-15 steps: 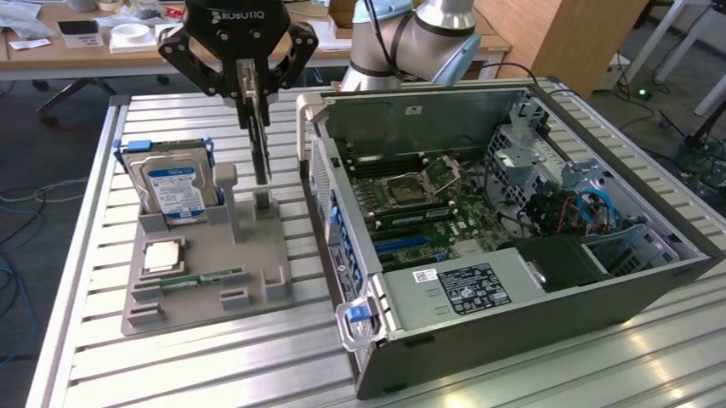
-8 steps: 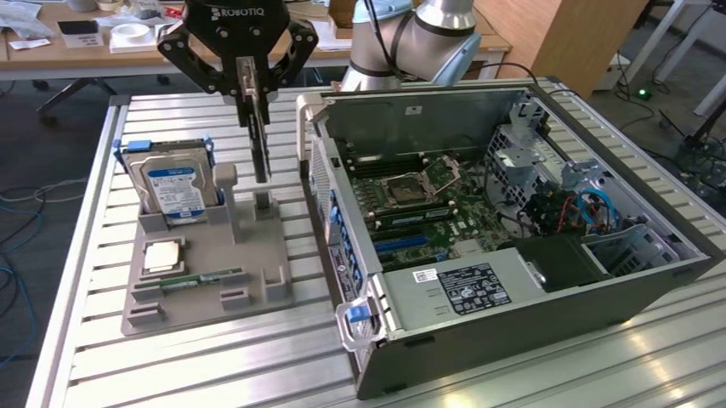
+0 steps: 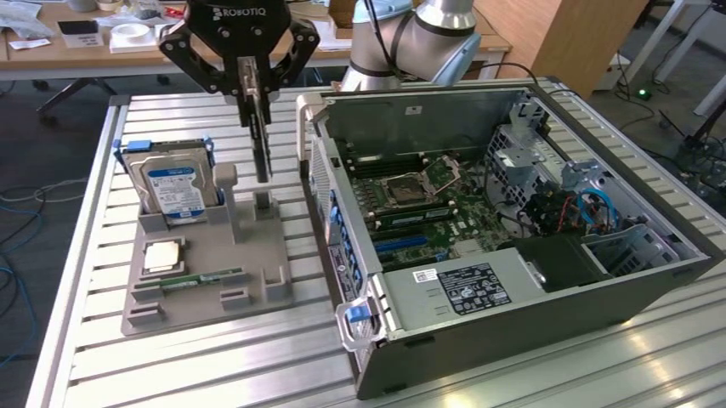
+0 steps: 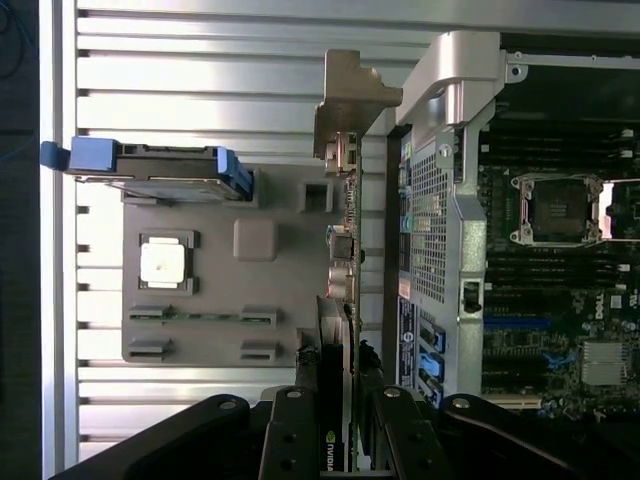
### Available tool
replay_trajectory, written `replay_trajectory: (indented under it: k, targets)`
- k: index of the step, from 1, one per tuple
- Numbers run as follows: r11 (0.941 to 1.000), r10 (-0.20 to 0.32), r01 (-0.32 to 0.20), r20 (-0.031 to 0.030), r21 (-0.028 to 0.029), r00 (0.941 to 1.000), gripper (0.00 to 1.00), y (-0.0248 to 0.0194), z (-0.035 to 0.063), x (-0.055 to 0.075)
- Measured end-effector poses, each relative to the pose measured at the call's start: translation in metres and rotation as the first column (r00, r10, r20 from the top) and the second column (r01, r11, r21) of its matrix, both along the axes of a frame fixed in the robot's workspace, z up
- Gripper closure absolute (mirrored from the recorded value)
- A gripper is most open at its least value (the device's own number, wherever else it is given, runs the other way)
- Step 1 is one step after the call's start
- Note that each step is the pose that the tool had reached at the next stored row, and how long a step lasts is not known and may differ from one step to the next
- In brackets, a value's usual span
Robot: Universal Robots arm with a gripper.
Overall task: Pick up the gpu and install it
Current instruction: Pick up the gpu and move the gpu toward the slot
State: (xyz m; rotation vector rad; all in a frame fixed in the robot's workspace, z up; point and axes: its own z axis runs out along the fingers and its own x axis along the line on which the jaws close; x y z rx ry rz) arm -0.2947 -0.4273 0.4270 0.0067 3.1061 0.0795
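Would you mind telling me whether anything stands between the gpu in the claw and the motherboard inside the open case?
Yes: the case's near wall rises between the gpu, held by the claw over the grey holder, and the motherboard. The case is open on top, with nothing visible over the board.

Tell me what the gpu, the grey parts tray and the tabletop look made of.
The gpu: it looks like circuit-board laminate, dark-faced, with a bent, pale sheet-metal end bracket. The parts tray: matte grey plastic, probably moulded or printed, with no glare. The tabletop: likely aluminium slats, ribbed and satin, catching bright reflections.
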Motion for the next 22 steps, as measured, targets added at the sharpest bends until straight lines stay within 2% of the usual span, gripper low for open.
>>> replay_trajectory:
  k: [10,18,22]
  targets:
    - [1.0,0.001,-0.001,0.0,0.003,1.0,0.74,0.0001,0.0,0.005]
    - [0.9999,0.002,-0.002,0.0,0.011,1.0,0.74,0.0004,0.0,0.014]
    - [0.9999,0.003,-0.003,0.0,0.017,1.0,0.74,0.0004,0.0,0.024]
